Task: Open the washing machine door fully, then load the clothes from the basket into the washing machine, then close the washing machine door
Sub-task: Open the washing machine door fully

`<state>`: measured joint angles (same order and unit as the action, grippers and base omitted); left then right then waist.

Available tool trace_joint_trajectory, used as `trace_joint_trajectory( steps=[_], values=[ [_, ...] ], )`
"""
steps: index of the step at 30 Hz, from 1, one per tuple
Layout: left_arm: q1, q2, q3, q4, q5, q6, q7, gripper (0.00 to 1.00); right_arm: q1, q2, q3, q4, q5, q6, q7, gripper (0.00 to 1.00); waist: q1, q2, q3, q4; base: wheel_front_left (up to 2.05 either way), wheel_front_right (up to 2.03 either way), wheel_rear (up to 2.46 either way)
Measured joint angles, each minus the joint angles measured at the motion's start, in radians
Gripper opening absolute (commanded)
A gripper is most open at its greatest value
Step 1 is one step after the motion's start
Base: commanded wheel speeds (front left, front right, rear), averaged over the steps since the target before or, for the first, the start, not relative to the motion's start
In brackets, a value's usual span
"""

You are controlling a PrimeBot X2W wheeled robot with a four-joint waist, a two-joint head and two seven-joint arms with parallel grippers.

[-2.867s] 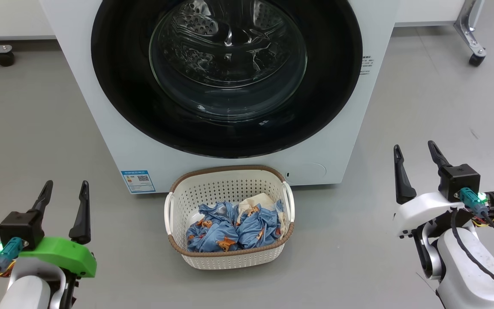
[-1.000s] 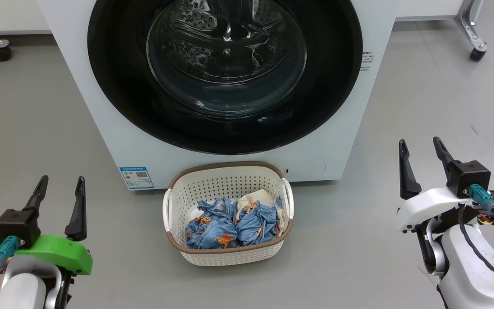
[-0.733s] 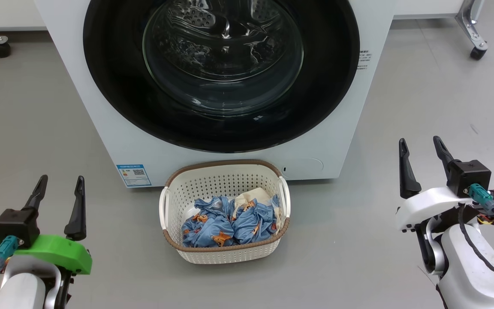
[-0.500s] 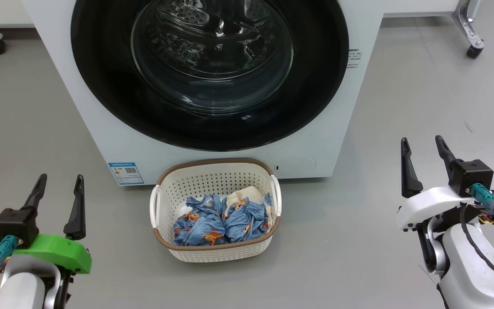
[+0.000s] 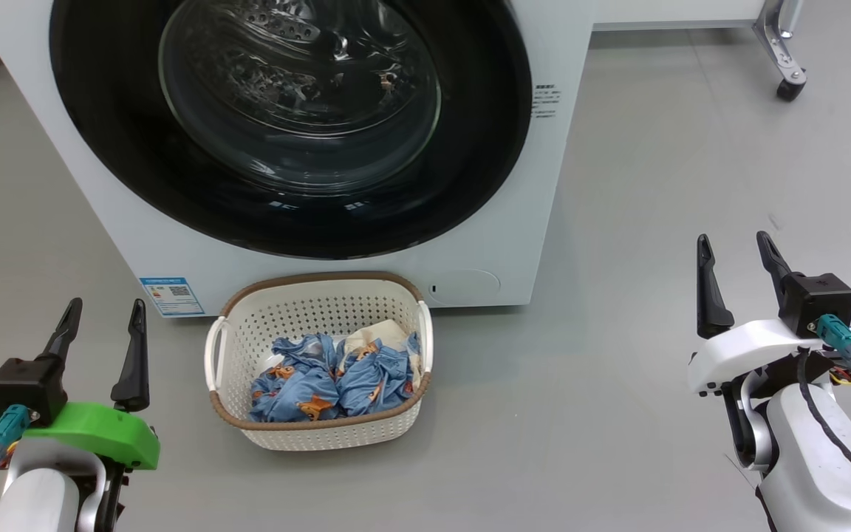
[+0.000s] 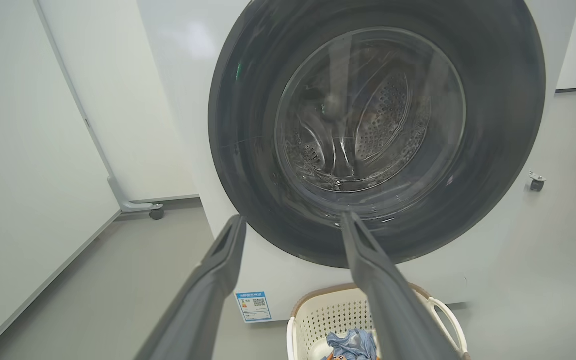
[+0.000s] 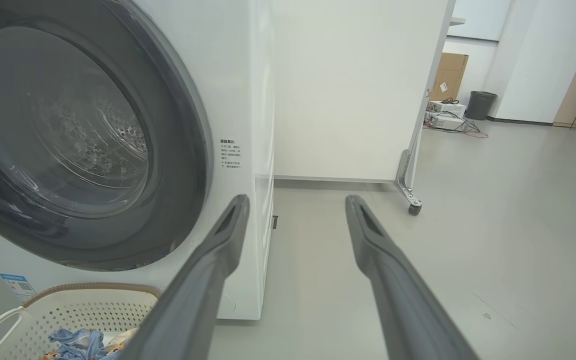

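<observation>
1 shut door (image 5: 300,96) fills the washing machine's (image 5: 514,185) front at 12 o'clock; the basket (image 5: 322,436) of clothes (image 5: 337,373) sits just below at 6. At 8 the left gripper (image 5: 106,304), at 4 the right gripper (image 5: 733,239), fingers (image 5: 134,355) spread, empty. Swung wide, the door might clip the basket.

Ahead of us stands the washing machine (image 5: 536,185), its door (image 5: 100,162) flat against its front. The basket (image 5: 322,437) sits on the floor (image 5: 617,414) just before it, clothes (image 5: 322,378) inside. Our left gripper (image 5: 106,304) is left of the basket, our right gripper (image 5: 733,239) well off to its right.
</observation>
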<state>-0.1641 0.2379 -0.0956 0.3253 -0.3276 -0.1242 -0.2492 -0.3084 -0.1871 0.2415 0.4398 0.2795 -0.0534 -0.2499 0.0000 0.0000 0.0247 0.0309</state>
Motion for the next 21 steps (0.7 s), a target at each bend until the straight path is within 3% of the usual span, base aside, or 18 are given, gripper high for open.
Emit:
trace_joint_trajectory(
  steps=[21],
  values=[
    [0.000, -0.007, 0.016, -0.012, 0.000, -0.003, 0.000, 1.00, 0.003, 0.006, -0.015, -0.001, -0.010, 0.009, 0.000, 1.00, 0.0000, 0.0000, 0.002, 0.010, 0.49, 0.49, -0.98]
  ],
)
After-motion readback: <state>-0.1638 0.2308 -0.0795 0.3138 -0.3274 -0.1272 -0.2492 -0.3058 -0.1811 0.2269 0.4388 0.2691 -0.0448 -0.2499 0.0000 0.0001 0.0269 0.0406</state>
